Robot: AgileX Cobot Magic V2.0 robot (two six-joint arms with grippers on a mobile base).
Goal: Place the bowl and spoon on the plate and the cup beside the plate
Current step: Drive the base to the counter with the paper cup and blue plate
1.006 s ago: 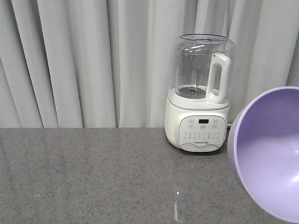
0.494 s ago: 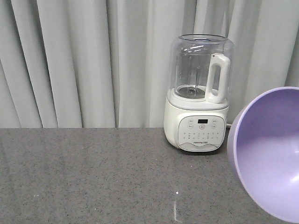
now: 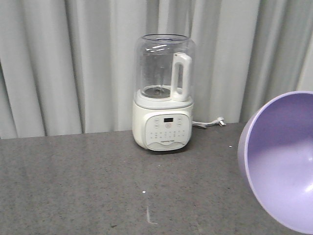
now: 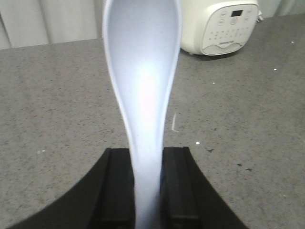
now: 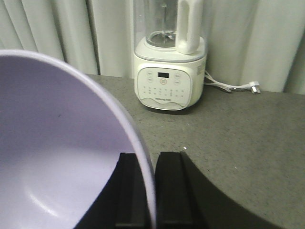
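Observation:
The lavender bowl [image 3: 281, 161] hangs tilted at the right edge of the front view, its inside facing the camera. In the right wrist view the bowl [image 5: 62, 152] fills the left half, and my right gripper [image 5: 148, 191] is shut on its pale rim, one finger inside and one outside. My left gripper [image 4: 148, 186] is shut on the handle of the pale-blue spoon [image 4: 143, 71], whose scoop points away above the grey counter. The plate and the cup are out of view.
A white blender with a clear jug [image 3: 164, 93] stands on the grey speckled counter [image 3: 98, 186] against grey curtains; it also shows as the blender [image 5: 169, 71] and the blender base [image 4: 221, 26]. Its cord and plug [image 5: 238, 87] lie to its right.
The blender has shifted left in the front view and the plug has come into sight, so the view has turned right. The bowl stays at the same place in the frame.

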